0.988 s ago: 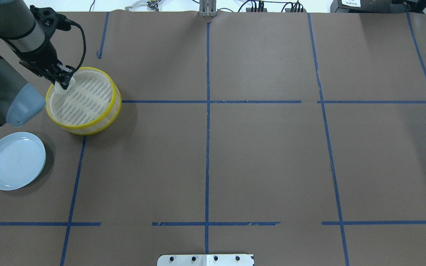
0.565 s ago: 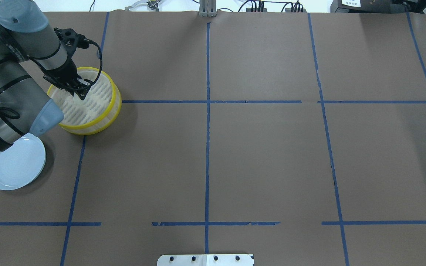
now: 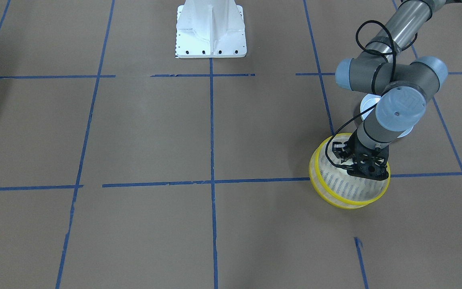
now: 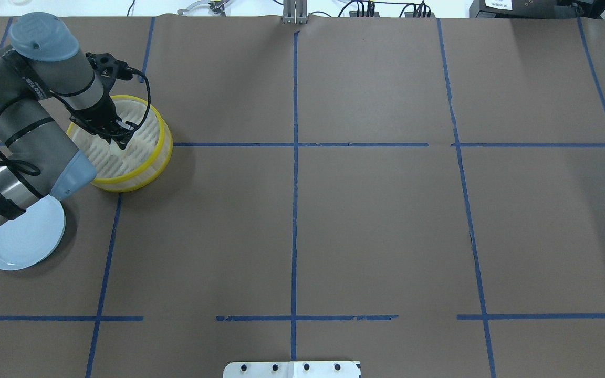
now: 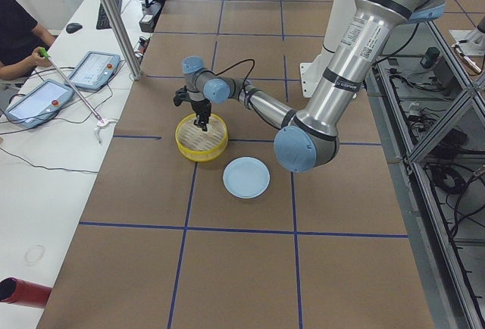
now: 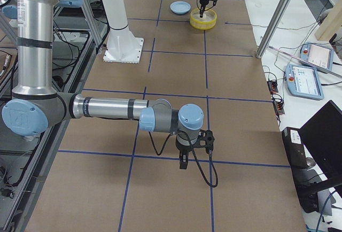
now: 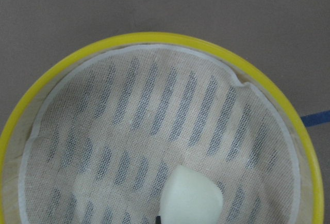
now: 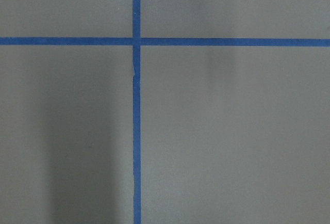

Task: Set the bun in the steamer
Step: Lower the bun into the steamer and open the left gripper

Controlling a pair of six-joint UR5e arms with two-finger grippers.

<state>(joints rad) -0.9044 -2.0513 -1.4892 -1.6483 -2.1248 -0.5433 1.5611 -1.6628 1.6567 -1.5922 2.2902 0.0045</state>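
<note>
I see a table (image 4: 365, 220) covered in brown paper, marked into a grid by blue tape lines (image 4: 294, 210). On my left side the yellow-rimmed steamer (image 4: 145, 176) sits on a tape crossing. A pale blue plate (image 4: 24, 241) lies near it, not touching. A white mounting base (image 3: 211, 32) is bolted at the robot's edge.

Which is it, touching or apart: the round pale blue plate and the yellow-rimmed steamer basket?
Apart. The exterior left view shows a strip of bare brown table between the pale blue plate and the yellow-rimmed steamer basket.
</note>
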